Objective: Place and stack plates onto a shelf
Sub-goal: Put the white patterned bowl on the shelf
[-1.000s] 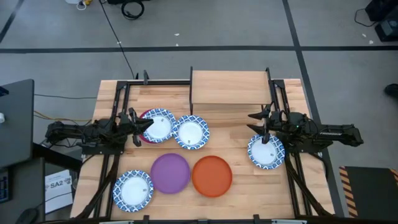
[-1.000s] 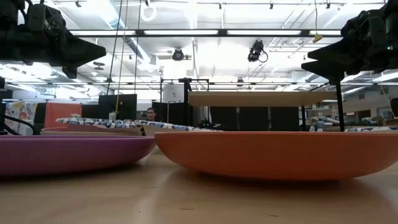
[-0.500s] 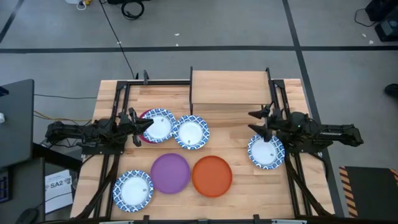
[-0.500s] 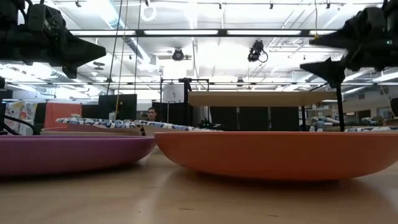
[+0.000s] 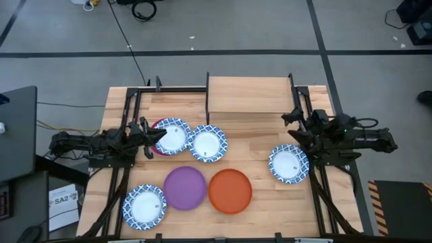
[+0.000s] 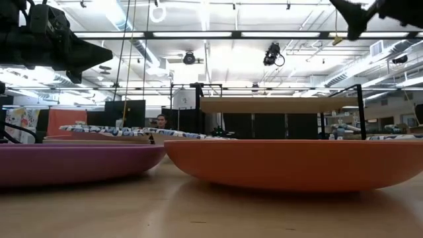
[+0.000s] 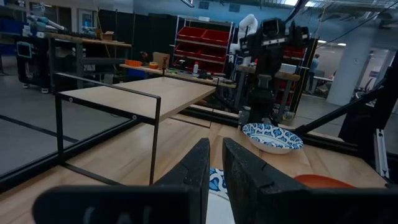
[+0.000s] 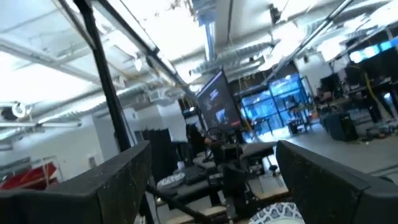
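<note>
Seven plates show on the table in the high view. A white plate with a blue rim lies on the magenta plate. Other blue-rimmed plates lie at the middle, at the right and at the near left. The purple plate and the orange plate sit side by side near the front. The shelf stands at the far edge on thin black legs. My left gripper hovers shut above the stacked pair. My right gripper is open, raised near the shelf's right leg.
Black frame rails run along both table sides beside the arms. In the left wrist view the shelf is bare on top, with free tabletop beneath and in front of it. A person shows far behind the table.
My right gripper has risen from above the right blue-rimmed plate, drawn back toward the table's right edge and tipped upward, staying open. In the low view it has climbed to the picture's top. The plates lie as before.
</note>
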Controlling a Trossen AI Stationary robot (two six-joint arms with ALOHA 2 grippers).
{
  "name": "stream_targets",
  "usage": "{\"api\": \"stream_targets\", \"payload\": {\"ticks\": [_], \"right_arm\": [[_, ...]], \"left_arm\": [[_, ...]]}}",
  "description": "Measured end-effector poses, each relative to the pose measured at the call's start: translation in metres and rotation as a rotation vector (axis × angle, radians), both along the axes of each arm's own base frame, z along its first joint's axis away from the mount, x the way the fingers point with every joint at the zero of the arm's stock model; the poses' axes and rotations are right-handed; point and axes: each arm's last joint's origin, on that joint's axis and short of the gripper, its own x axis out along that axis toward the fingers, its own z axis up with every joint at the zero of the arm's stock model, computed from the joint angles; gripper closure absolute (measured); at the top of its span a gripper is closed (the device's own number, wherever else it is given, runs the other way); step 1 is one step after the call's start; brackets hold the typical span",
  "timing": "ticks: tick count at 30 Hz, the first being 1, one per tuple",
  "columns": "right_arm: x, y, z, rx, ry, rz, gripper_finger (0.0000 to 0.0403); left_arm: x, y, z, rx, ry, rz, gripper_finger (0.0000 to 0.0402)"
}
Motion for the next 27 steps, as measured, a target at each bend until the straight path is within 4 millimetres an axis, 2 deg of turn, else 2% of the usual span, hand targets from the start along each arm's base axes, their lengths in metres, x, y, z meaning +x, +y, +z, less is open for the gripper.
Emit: {"api": "stream_targets", "payload": {"ticks": [7, 13, 18, 24, 27], "right_arm": [[0.026, 0.003, 0.031, 0.002, 0.328, -0.007, 0.0055], [0.051, 0.009, 0.052, 0.012, 0.61, 0.014, 0.0055], [0.063, 0.014, 0.064, 0.036, 0.829, 0.035, 0.0055], [0.07, 0.014, 0.062, 0.043, 1.002, -0.015, 0.0055], [0.072, 0.014, 0.054, -0.055, 1.089, -0.042, 0.0055]], "left_arm": [[0.0, 0.0, 0.0, 0.0, 0.0, 0.0, 0.0354], [0.0, 0.0, 0.0, 0.0, 0.0, 0.0, 0.0354], [0.0, 0.0, 0.0, 0.0, 0.0, 0.0, 0.0354], [0.0, 0.0, 0.0, 0.0, 0.0, 0.0, 0.0354], [0.0, 0.0, 0.0, 0.0, 0.0, 0.0, 0.0354]]}}
